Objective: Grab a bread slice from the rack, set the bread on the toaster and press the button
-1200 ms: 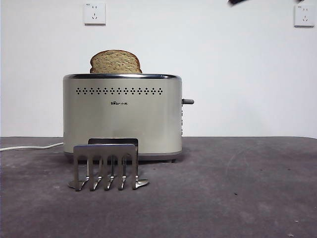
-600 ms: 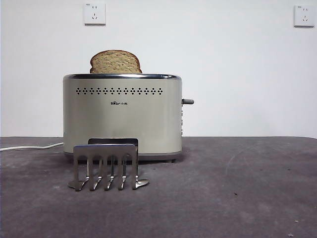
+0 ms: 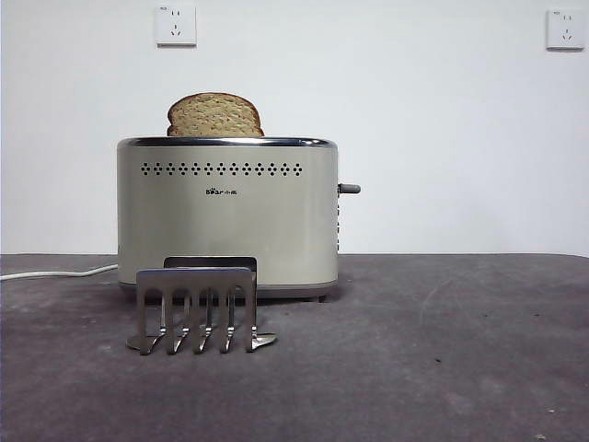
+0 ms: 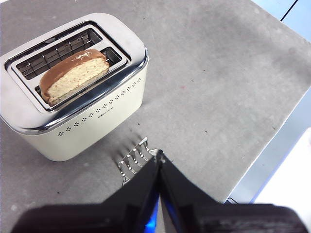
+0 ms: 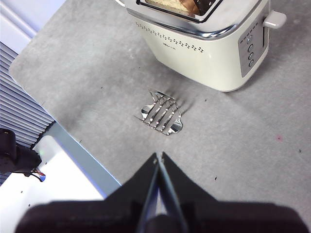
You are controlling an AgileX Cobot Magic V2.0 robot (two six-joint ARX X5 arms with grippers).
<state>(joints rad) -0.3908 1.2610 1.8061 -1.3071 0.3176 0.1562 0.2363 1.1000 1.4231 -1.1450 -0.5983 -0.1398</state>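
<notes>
Near the counter's back edge, the bread (image 3: 214,115) stands in the toaster (image 3: 226,216). Both tools, left (image 4: 159,162) and right (image 5: 159,158), hang pressed together. You should push the button (image 3: 350,189) straight down.

- The left gripper (image 4: 159,162) has two black jaws, flat-sided and tapering to slim tips, their inner edges pressed together along a straight seam.
- Behind those jaws sits a broad black housing with a matte surface; a blue glow shows in the seam down at the base of the jaws.
- The right gripper (image 5: 159,158) has the same pair of matte black wedge-shaped jaws, meeting at narrow points.
- Its inner jaw edges look paler grey, and a wide black body spans behind them.
</notes>
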